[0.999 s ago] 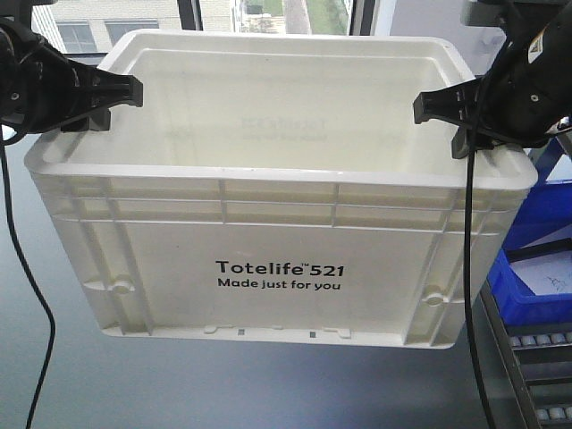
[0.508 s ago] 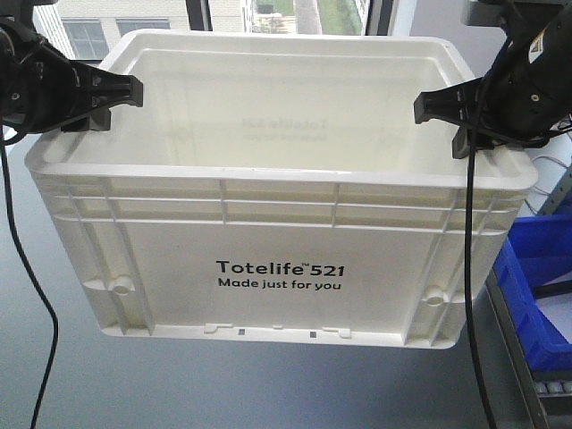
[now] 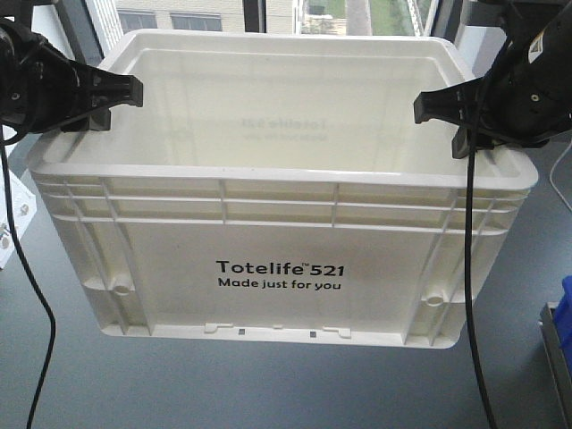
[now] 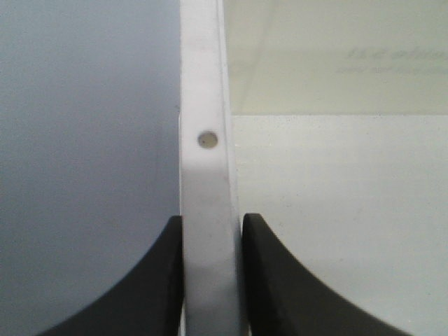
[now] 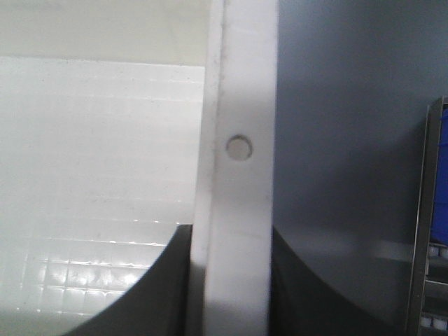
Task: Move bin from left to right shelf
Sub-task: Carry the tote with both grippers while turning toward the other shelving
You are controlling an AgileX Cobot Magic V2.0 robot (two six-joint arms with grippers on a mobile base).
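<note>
The bin (image 3: 277, 268), a large white tote printed "Totelife 521", hangs level above the grey floor and fills the front view. My left gripper (image 3: 112, 105) is shut on its left rim and my right gripper (image 3: 442, 125) on its right rim. In the left wrist view the black fingers (image 4: 157, 280) pinch the rim strip (image 4: 203, 105) from both sides. The right wrist view shows the same clamp on the rim (image 5: 241, 84). Only a corner of the right shelf (image 3: 556, 357) shows at the lower right, and its grey frame (image 5: 428, 210) sits at that view's edge.
A sliver of a blue bin (image 3: 566, 299) sits on the shelf corner. Windows (image 3: 357, 16) run behind the tote. Black cables (image 3: 471, 295) hang from both arms in front of it. A white object (image 3: 7, 232) lies at the far left edge.
The background has slid to the right: the blue bins and shelf have almost left the frame and the windows have shifted. The tote and both grippers keep their places in view.
</note>
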